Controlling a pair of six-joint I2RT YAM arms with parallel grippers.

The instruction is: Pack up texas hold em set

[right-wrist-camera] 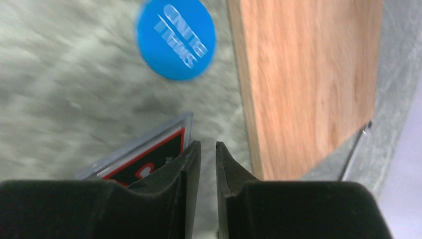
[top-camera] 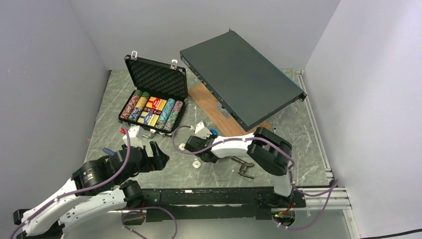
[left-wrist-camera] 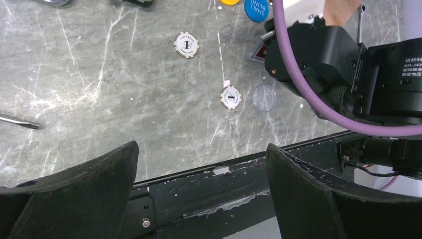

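Observation:
The small black briefcase (top-camera: 154,94) lies open at the back left, with grey foam in its lid and rows of coloured chips. My left gripper (top-camera: 152,158) is open and empty (left-wrist-camera: 201,154), high over the table's front edge. Two white chips (left-wrist-camera: 186,45) (left-wrist-camera: 231,97) and a clear disc (left-wrist-camera: 264,97) lie on the table beyond it. My right gripper (top-camera: 189,145) is shut with a thin gap and holds nothing (right-wrist-camera: 207,145). It sits beside a red-and-black plaque (right-wrist-camera: 144,154), with the blue "small blind" disc (right-wrist-camera: 175,39) just ahead. A yellow disc (left-wrist-camera: 229,1) shows at the frame's edge.
A large flat dark-grey metal box (top-camera: 241,82) rests tilted on a wooden board (top-camera: 211,112) at the back right; the board (right-wrist-camera: 308,79) is close to my right fingers. Black pliers (top-camera: 245,169) lie near the right arm. A thin metal tool tip (left-wrist-camera: 20,122) lies at the left.

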